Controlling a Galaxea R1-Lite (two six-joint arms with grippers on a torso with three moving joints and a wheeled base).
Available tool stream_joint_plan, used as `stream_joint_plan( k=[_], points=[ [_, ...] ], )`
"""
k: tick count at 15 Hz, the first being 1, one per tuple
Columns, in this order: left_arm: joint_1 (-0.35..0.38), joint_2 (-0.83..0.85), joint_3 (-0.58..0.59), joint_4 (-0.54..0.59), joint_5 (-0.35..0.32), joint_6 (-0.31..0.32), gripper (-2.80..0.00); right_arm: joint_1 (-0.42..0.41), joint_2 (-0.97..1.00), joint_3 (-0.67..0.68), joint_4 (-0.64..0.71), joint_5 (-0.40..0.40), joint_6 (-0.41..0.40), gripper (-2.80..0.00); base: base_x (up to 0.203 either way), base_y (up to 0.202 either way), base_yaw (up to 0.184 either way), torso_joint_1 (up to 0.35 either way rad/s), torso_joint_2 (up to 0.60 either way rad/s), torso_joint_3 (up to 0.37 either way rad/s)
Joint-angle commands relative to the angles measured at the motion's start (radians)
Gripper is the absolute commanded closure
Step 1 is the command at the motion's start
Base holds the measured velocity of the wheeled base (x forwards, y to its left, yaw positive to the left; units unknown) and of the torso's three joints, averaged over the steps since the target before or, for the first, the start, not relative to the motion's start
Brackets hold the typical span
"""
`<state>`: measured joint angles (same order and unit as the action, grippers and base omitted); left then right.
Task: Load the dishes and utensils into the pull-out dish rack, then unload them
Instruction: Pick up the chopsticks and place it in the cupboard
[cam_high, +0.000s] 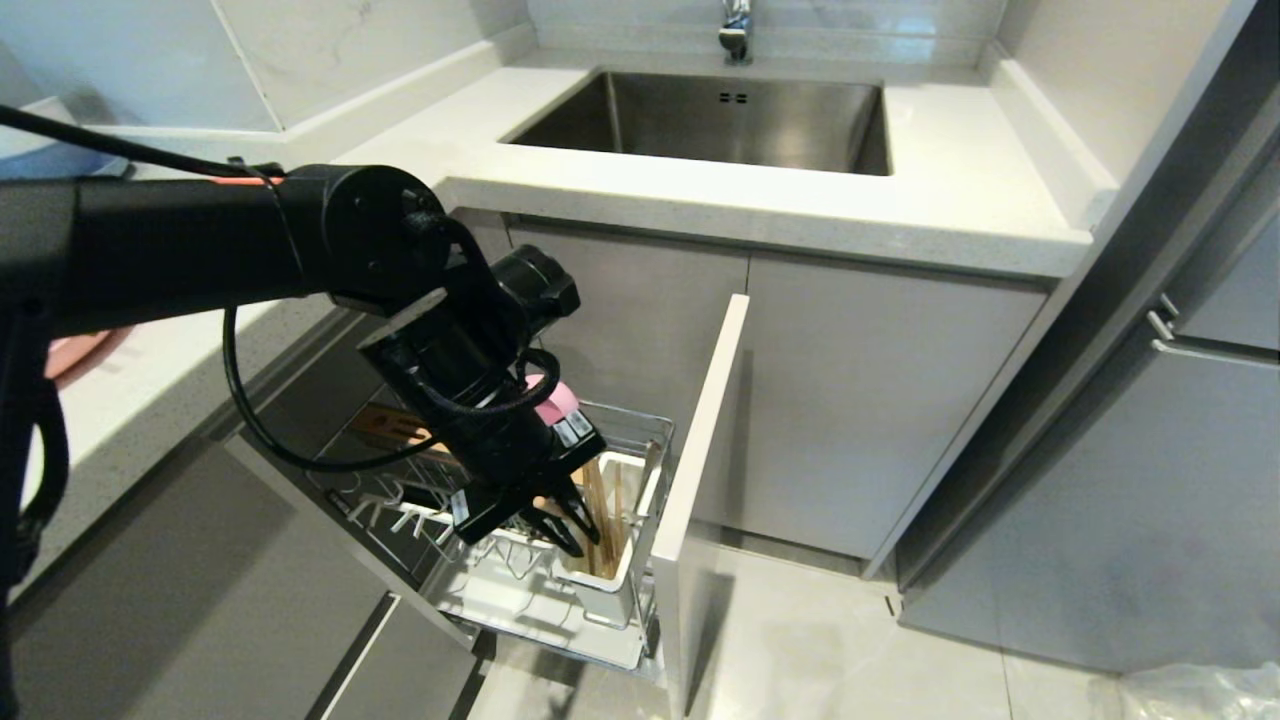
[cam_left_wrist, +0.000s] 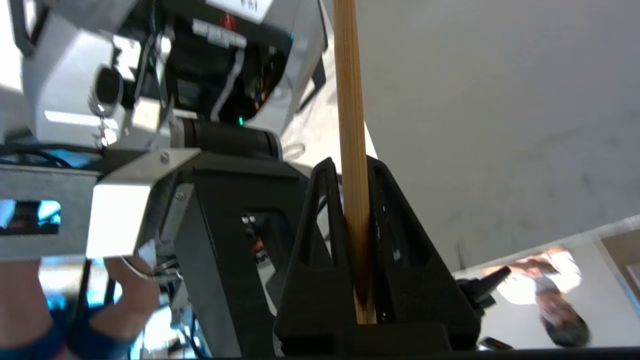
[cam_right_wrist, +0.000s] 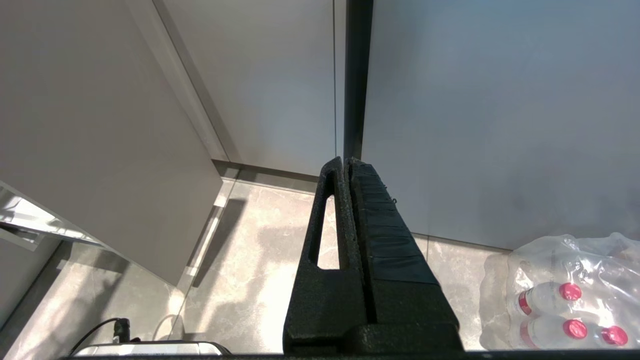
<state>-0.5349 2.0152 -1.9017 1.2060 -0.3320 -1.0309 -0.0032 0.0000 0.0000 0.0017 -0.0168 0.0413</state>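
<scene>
The pull-out dish rack (cam_high: 640, 428) stands drawn out below the counter, its grey door front (cam_high: 700, 450) on the right. In its front corner sits the white utensil holder (cam_high: 612, 590) with light-wood chopsticks (cam_high: 600, 520) upright in it. My left gripper (cam_high: 562, 525) points down at the holder's near side. The left wrist view shows this gripper (cam_left_wrist: 350, 165) shut on one chopstick (cam_left_wrist: 347, 75), which runs straight out past the fingertips. A pink dish (cam_high: 78, 352) peeks out on the left counter behind my arm. My right gripper (cam_right_wrist: 346, 161) hangs shut and empty above the floor.
The steel sink (cam_high: 720, 115) lies in the white countertop (cam_high: 960, 200) behind the rack. A slotted wooden bar (cam_high: 392, 425) and white drip tray (cam_high: 540, 615) sit inside the rack. A wrapped pack of bottles (cam_right_wrist: 560, 295) lies on the floor. A person (cam_left_wrist: 555, 300) shows in the left wrist view.
</scene>
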Motion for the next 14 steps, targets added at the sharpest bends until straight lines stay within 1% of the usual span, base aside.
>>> stream_joint_plan(
  k=[1,8,14],
  points=[
    [0.006,0.039,-0.002,0.006,-0.019,-0.006,0.00,0.000,0.000,0.002,0.000,0.000,0.000,0.00,0.000,0.000,0.000,0.000,0.00,0.000],
    [0.049,0.112,-0.019,0.003,-0.076,-0.006,0.00,0.000,0.000,0.002,0.000,0.000,0.000,0.00,0.000,0.000,0.000,0.000,0.00,0.000],
    [0.085,0.173,-0.039,-0.014,-0.079,0.003,0.00,0.000,0.000,0.002,0.000,0.000,0.000,0.00,0.000,0.000,0.000,0.000,0.00,0.000]
  ],
)
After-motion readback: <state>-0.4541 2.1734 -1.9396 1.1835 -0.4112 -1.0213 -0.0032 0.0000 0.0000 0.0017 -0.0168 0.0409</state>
